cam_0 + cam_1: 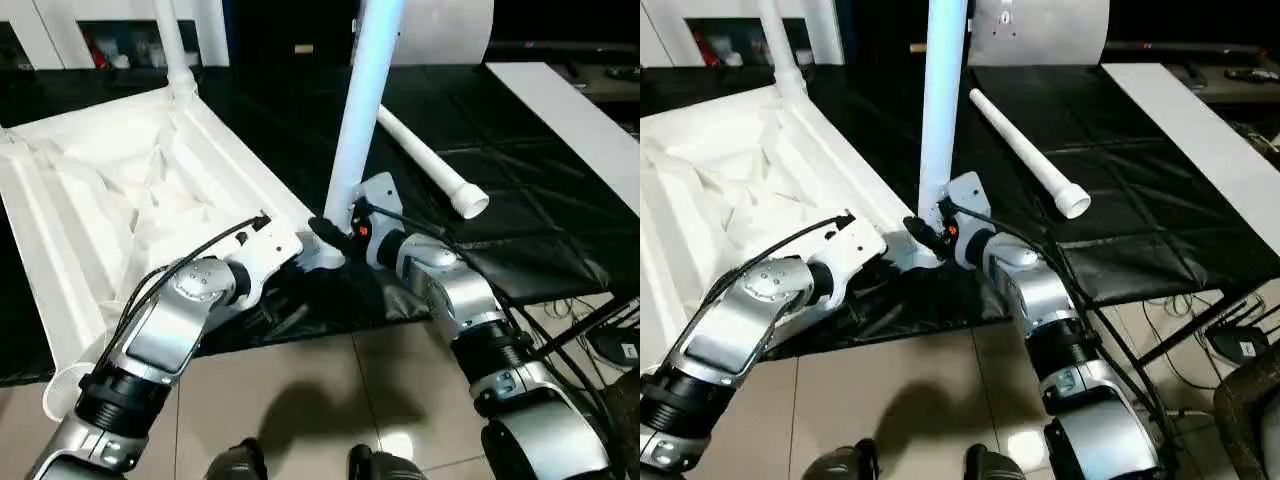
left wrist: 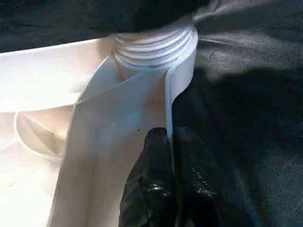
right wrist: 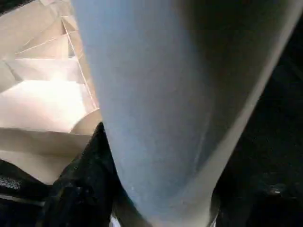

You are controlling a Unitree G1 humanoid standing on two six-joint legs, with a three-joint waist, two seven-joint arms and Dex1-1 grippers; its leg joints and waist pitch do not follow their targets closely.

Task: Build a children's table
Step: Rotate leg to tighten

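Note:
The children's table top lies upside down on the black-covered work table, ribbed underside up. One white leg stands in its far corner. A second leg stands upright in the near right corner socket, where its thread shows. My right gripper is at this leg's base, with the tube close in front of its camera. My left gripper is shut on the top's thin rim just beside that socket. A third leg lies loose on the black cover to the right.
A long white board lies along the work table's right side. A white roll stands at the back. The table's near edge is just behind my forearms, with tiled floor below. Cables and a stand sit low on the right.

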